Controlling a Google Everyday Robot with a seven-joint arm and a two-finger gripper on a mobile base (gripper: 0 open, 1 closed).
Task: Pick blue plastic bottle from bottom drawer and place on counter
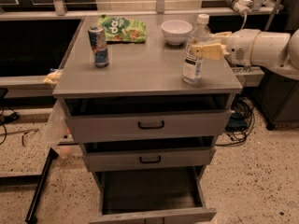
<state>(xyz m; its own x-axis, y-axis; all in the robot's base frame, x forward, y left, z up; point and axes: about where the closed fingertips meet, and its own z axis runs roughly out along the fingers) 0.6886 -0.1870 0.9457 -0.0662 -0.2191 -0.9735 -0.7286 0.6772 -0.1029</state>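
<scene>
The blue plastic bottle [193, 59] stands upright on the counter [140, 66] near its right front corner, with its white cap up. My gripper [202, 49] reaches in from the right, and its pale fingers [212, 52] close around the bottle's upper part. The white arm [261, 48] stretches off to the right. The bottom drawer [149, 195] is pulled open, and its dark floor is bare.
A blue-and-silver drink can [98, 45] stands at the counter's left. A green snack bag [122, 28] and a white bowl [176, 31] lie at the back. The two upper drawers [149, 125] with black handles are slightly open. Cables lie on the floor at right.
</scene>
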